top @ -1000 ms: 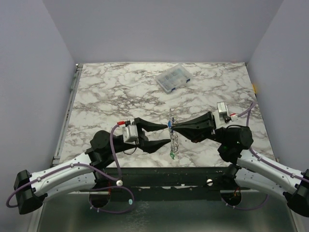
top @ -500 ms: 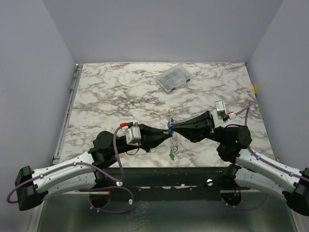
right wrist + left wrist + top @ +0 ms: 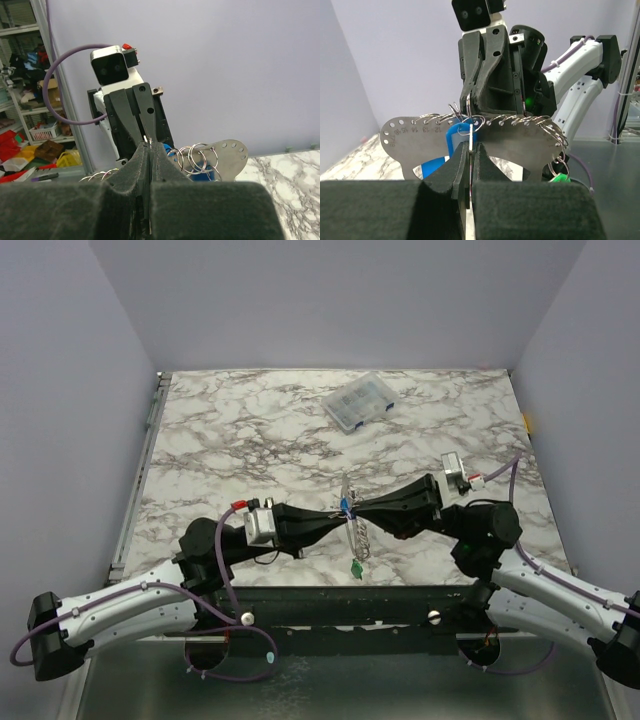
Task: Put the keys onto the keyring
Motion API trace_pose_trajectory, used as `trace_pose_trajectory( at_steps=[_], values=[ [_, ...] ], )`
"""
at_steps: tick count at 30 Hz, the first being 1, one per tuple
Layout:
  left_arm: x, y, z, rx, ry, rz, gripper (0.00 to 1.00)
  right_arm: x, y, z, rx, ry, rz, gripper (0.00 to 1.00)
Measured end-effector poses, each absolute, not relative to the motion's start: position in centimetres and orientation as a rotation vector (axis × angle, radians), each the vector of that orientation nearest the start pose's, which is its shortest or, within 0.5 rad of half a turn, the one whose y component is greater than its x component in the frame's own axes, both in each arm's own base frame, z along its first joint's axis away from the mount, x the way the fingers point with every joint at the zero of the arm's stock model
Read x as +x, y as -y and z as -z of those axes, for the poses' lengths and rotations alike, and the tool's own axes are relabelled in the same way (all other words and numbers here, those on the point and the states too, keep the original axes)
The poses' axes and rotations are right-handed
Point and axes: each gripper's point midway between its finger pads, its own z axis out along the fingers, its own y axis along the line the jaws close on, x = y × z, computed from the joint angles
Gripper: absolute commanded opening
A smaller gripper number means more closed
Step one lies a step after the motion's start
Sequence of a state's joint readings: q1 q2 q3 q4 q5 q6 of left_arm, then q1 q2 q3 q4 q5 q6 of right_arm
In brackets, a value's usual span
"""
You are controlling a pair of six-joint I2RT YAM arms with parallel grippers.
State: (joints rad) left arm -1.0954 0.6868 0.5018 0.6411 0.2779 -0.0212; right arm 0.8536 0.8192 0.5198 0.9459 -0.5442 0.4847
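The keyring (image 3: 520, 135) is a flat silvery plate (image 3: 355, 532) with numbered holes and several wire rings along its top, hanging in the air between both arms. My right gripper (image 3: 149, 144) is shut on a thin bit of it at the top, and its fingers (image 3: 470, 97) show above the plate. My left gripper (image 3: 470, 147) is shut on a thin silvery key blade seen edge-on, next to a blue key head (image 3: 451, 142). The two grippers meet tip to tip, left (image 3: 338, 514) and right (image 3: 362, 508). A green key (image 3: 559, 178) dangles from a ring at the plate's end (image 3: 356, 566).
A clear plastic compartment box (image 3: 358, 401) lies at the back of the marble table (image 3: 230, 430), far from both arms. The table's near edge and a dark rail (image 3: 340, 605) run just below the hanging green key.
My left gripper shut on the key at the plate. The right gripper stayed shut, holding the keyring in nearly the same place.
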Motion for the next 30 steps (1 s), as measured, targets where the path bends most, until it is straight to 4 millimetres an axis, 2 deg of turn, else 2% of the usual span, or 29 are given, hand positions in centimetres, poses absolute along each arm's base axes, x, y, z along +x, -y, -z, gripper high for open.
trace_pose_trajectory(
  at_steps=[6, 11, 12, 14, 16, 18, 24, 26, 30],
  values=[
    [9.5, 29.4, -35.1, 0.852, -0.943, 1.154, 0.00, 10.9, -28.5, -38.2, -0.746, -0.919, -1.418, 0.01],
    [9.7, 29.9, -33.5, 0.883, -1.035, 1.162, 0.00, 12.2, -28.6, -36.8, -0.714, -1.014, -1.368, 0.03],
    [9.8, 30.1, -33.2, 0.894, -1.061, 1.161, 0.00, 12.4, -28.6, -36.5, -0.706, -1.032, -1.359, 0.10],
    [9.9, 30.4, -32.9, 0.914, -1.105, 1.155, 0.00, 12.9, -28.7, -35.8, -0.697, -1.070, -1.342, 0.35],
    [10.2, 30.6, -32.6, 0.933, -1.159, 1.142, 0.00, 13.4, -28.8, -35.2, -0.691, -1.118, -1.322, 0.47],
    [10.6, 30.7, -32.4, 0.946, -1.215, 1.117, 0.00, 13.9, -28.8, -34.9, -0.683, -1.162, -1.304, 0.53],
    [11.7, 30.7, -31.5, 0.987, -1.374, 1.028, 0.00, 14.8, -27.6, -34.4, -0.637, -1.266, -1.221, 0.60],
    [12.1, 30.7, -30.8, 0.999, -1.424, 1.004, 0.00, 14.9, -27.0, -34.1, -0.616, -1.292, -1.196, 0.63],
    [12.6, 31.0, -27.8, 1.037, -1.545, 0.956, 0.00, 15.6, -25.5, -33.0, -0.555, -1.367, -1.127, 0.65]
  ],
)
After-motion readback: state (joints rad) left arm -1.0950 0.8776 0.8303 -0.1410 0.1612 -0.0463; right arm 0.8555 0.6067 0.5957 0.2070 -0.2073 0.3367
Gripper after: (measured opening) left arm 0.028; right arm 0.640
